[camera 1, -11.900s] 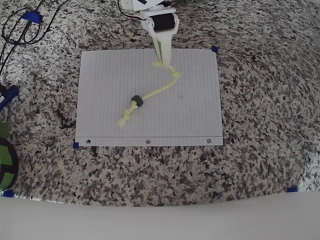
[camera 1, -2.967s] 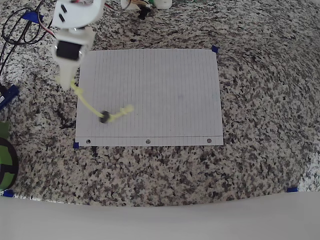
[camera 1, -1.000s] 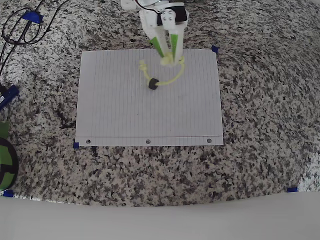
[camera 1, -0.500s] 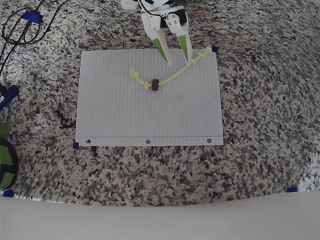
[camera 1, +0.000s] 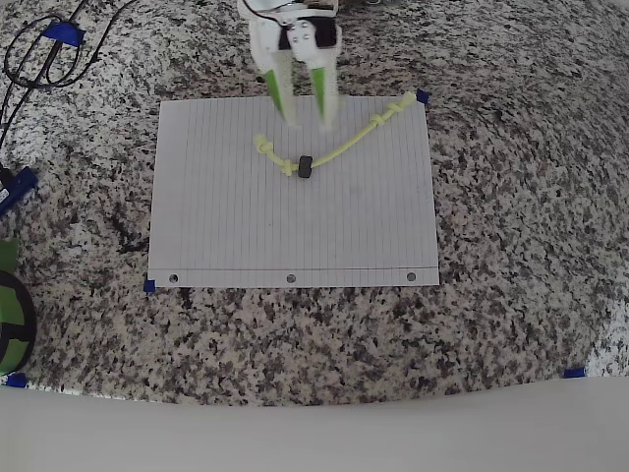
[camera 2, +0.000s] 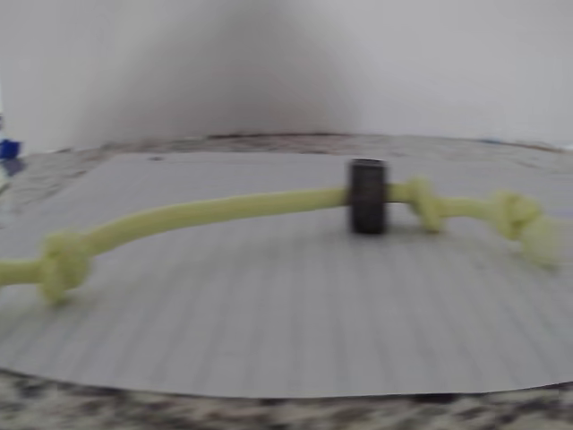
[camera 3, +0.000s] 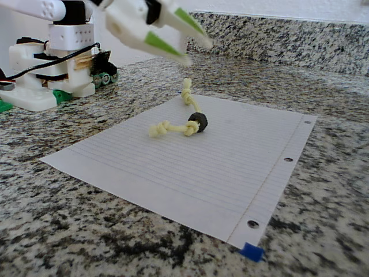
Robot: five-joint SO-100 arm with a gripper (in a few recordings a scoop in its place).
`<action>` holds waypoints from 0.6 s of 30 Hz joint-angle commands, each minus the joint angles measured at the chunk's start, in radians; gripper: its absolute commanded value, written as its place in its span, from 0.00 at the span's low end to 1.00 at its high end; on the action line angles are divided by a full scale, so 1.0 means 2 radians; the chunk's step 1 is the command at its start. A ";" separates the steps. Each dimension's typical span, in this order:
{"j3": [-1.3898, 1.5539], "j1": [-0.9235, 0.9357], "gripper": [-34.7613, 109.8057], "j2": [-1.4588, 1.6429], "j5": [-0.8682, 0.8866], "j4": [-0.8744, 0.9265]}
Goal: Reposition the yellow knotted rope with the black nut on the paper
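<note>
Insp: Since half a sec ago, what moved?

Op: Rope's the same, my gripper [camera 1: 304,116] isn't. It shifted toward the upper left of the overhead frame, off the cord's right stretch. Now hangs above the paper [camera 1: 226,226] near its top edge, fingers spread wide, nothing between them. Fixed view agrees: jaws apart, raised clear of the sheet, empty.

Insp: Location of the item?

Op: The yellow knotted rope [camera 1: 334,152] lies flat on the upper part of the paper, overhead view. One knotted end sits upper centre, the other reaches the sheet's top right corner by a blue tape tab [camera 1: 422,96]. The black nut [camera 1: 305,166] is threaded on near the left knots, at the lowest point of the sag.

Insp: Axis, heading?

Op: Long axis runs lower left to upper right in the overhead frame, w/ a shallow downward bow at the nut. Wrist view has it crossing the frame side to side, nut right of centre.

Insp: Step in hand, and how to do it properly?

Op: My judgement: release done, backing off. Best to lift straight before swinging, so no finger snags the cord. The right end is at the paper's edge, so any drag could pull it off.
</note>
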 commanded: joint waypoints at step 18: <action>0.003 0.097 0.55 0.115 -0.289 0.143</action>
